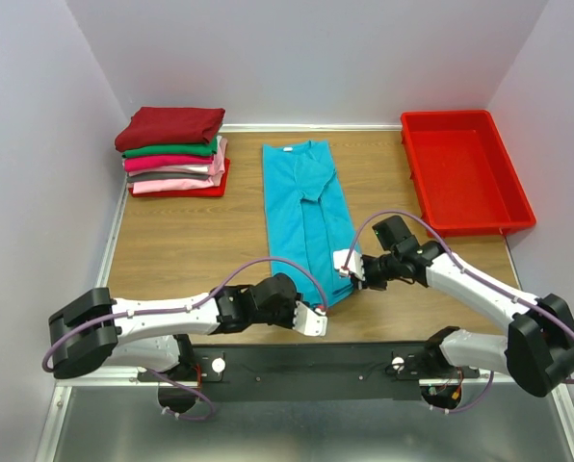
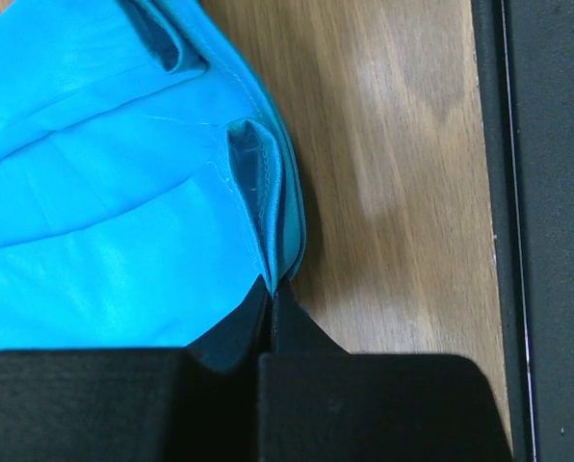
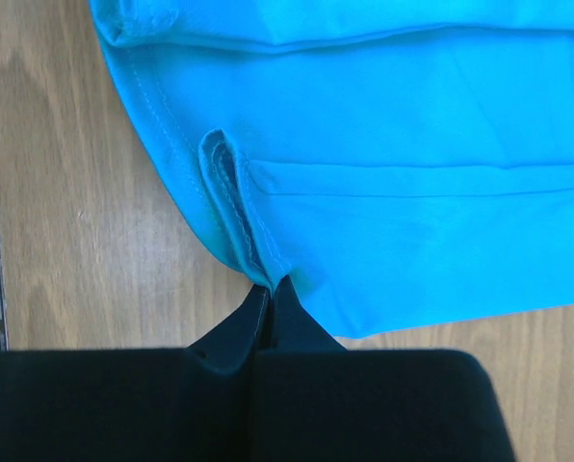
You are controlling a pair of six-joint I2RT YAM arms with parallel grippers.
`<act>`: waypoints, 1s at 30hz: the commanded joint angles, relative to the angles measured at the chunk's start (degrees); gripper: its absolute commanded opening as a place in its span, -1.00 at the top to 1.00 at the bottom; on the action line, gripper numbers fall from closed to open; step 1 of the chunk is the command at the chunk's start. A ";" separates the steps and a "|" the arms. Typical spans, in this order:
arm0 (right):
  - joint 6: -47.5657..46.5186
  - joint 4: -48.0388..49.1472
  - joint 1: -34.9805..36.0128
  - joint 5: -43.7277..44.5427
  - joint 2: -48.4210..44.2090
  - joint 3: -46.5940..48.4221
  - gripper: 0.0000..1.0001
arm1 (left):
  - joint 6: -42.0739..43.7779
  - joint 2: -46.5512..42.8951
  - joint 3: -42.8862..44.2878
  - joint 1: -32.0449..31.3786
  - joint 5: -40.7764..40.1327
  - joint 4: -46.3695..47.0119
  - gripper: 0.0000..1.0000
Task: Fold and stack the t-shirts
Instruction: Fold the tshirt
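A teal t-shirt point(image 1: 306, 217) lies lengthwise in the middle of the table, folded into a long narrow strip with its collar at the far end. My left gripper point(image 1: 318, 319) is shut on the shirt's near hem at the near corner, and the pinched teal cloth point(image 2: 268, 241) bunches at my closed tips point(image 2: 272, 287). From the right, my right gripper point(image 1: 350, 268) is shut on the same hem, puckering the stitched teal edge point(image 3: 234, 207) above the closed tips point(image 3: 271, 285). A stack of folded t-shirts point(image 1: 174, 151), dark red on top over green, magenta and pink, sits at the far left.
A red plastic bin point(image 1: 465, 170) stands at the far right of the wooden table point(image 1: 181, 245). White walls close in the table on three sides. The black mounting rail point(image 1: 306, 371) runs along the near edge.
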 commanded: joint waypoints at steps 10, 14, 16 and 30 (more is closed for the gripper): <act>1.51 -1.69 -0.50 3.03 2.32 6.05 0.99 | 2.99 -3.74 0.96 5.36 -0.59 -0.60 1.00; 1.16 -1.52 -2.34 3.29 4.96 9.48 0.99 | 5.88 -2.87 3.33 9.85 -0.24 1.60 1.00; 1.24 -1.52 -3.14 3.91 8.03 12.64 0.99 | 7.12 -1.02 5.17 14.51 0.81 2.74 1.00; 5.11 -1.61 -11.32 1.10 33.43 39.09 0.99 | 17.05 18.40 22.57 32.44 10.56 5.91 1.00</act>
